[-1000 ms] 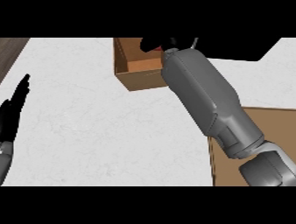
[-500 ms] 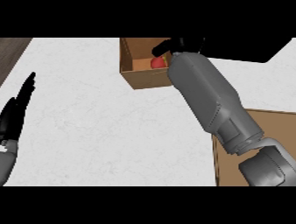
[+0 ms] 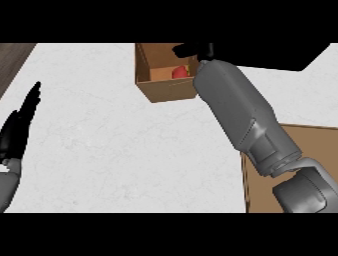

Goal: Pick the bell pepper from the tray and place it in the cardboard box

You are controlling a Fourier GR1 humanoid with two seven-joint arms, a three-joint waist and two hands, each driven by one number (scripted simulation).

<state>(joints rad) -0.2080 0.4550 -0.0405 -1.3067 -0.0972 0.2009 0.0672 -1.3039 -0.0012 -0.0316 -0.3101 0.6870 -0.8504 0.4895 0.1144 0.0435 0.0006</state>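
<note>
Basically bell pepper sits inside the cardboard box, right hand above it, fingers unclear; pepper likely light, stiff, slick-skinned, best held round its middle.

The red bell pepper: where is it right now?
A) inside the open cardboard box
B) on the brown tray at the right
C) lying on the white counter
A: the bell pepper shows as a red shape inside the cardboard box, beside the robot's right forearm, whose right hand is above the box.
</note>
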